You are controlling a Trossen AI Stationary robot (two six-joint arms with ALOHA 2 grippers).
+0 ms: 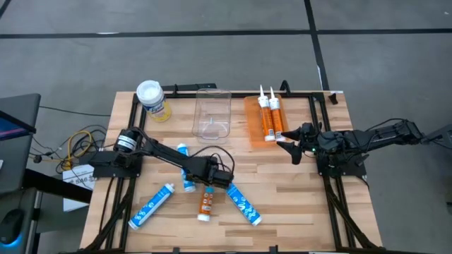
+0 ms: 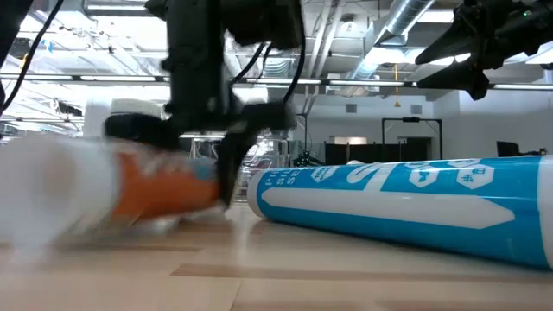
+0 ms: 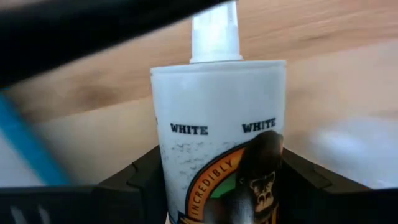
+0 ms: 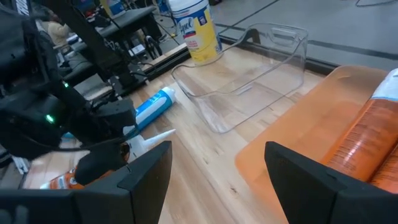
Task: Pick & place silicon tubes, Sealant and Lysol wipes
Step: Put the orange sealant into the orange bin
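Note:
An orange-and-white sealant tube [image 1: 206,201] lies near the table's front middle, its nozzle toward the far edge. My left gripper [image 1: 212,183] is shut on it. My right gripper [image 1: 292,145] is open and empty, hovering beside the orange tray [image 1: 252,130], which holds two orange silicone tubes [image 1: 269,116]. Three blue tubes lie flat on the table: one [image 1: 152,205] at the front left, one [image 1: 243,204] to the sealant's right, one [image 1: 186,168] partly under the left arm. The Lysol wipes canister [image 1: 154,99] stands upright at the far left and also shows in the right wrist view [image 4: 196,28]. My left gripper pinches the sealant tube's round body at its labelled part [image 3: 186,186] between the two fingers [image 3: 140,183], one on each side. The fingers lie across the tube, and the nozzle [image 3: 214,31] points away from the wrist. The tube lies about level; I cannot tell whether it is lifted clear of the table.
A clear plastic bin [image 1: 212,113] stands at the far middle between the canister and the orange tray. A black frame [image 1: 212,88] runs along the table's edges. Bare wood shows at the front right [image 1: 296,204]. Cables lie off the table's left side [image 1: 78,144].

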